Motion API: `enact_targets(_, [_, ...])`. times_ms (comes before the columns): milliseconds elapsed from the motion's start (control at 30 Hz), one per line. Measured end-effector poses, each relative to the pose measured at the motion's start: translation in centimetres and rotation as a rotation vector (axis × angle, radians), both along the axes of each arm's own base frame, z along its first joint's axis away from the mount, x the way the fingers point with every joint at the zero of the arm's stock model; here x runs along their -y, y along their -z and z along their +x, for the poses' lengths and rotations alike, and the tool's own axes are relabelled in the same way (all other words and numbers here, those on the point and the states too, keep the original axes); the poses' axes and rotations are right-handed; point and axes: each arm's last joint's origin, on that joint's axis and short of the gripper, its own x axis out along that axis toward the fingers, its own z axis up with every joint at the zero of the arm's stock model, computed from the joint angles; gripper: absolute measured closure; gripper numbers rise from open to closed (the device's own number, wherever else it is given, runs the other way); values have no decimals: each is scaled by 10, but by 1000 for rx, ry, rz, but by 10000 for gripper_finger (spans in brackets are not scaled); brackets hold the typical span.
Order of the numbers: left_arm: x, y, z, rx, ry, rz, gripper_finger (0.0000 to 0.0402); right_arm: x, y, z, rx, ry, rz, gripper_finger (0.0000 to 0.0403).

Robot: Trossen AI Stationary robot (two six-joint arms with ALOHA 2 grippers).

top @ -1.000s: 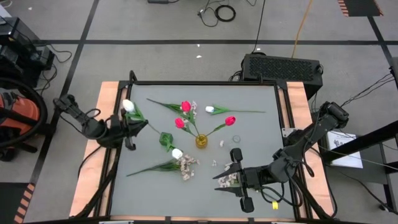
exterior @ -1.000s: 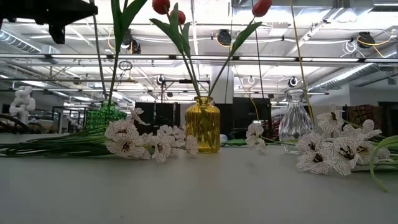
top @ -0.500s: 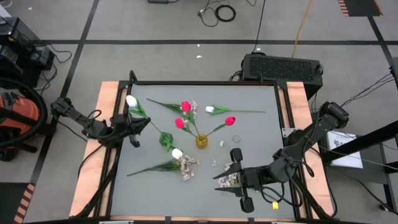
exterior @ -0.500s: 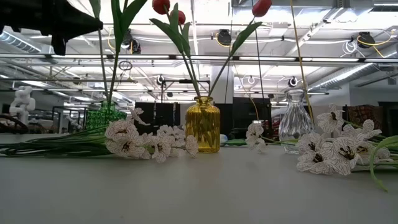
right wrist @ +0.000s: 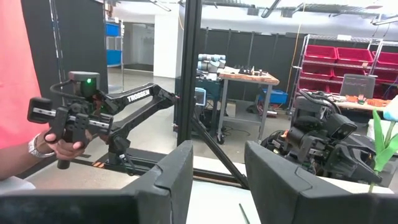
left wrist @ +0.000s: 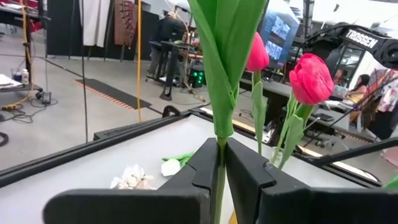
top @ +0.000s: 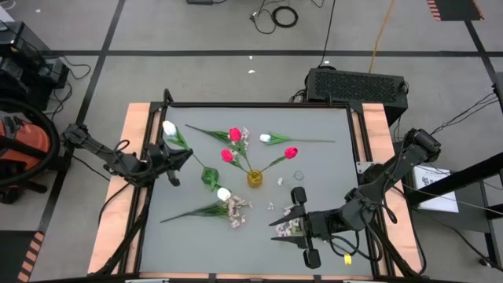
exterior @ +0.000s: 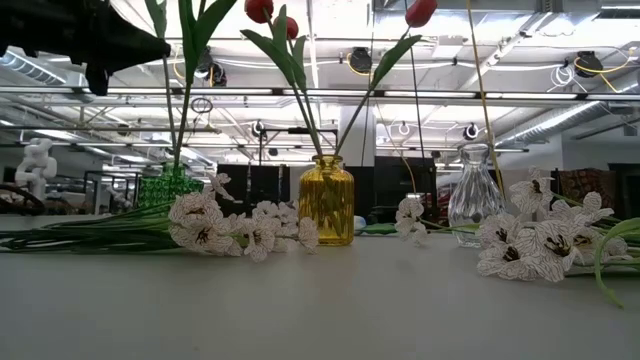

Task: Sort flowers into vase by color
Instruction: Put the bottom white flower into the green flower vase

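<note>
between the left gripper (left wrist: 221,180) fingers, narrowly parted, stands a white tulip (top: 169,128) stem above the green vase (exterior: 168,186); right gripper (top: 292,222) fingers hang parted and empty above a pale spray (top: 291,229).

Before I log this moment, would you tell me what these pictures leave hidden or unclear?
- Right gripper, high view: how many pale blossoms lie beneath it; its own body covers them, and the right wrist view shows only room.
- White tulip: its bloom is cut off by the top edge in the low and left wrist views.
- Left gripper, left wrist view: whether its fingers still pinch the green stem.
</note>
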Motion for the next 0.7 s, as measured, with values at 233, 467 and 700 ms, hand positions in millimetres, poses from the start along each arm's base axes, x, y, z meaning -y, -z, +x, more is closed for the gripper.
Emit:
enact_targets(233, [0,5,0,-35,10,-16,343,0,0,0,-1,4,1,266])
enact_targets(467, [0,11,0,-65,15,-42,244,5,-2,-3,-18,96,9,266])
enact_targets(700, [1,20,-1,-137,42,-91,171,20,-20,-19,-4,135,1,266])
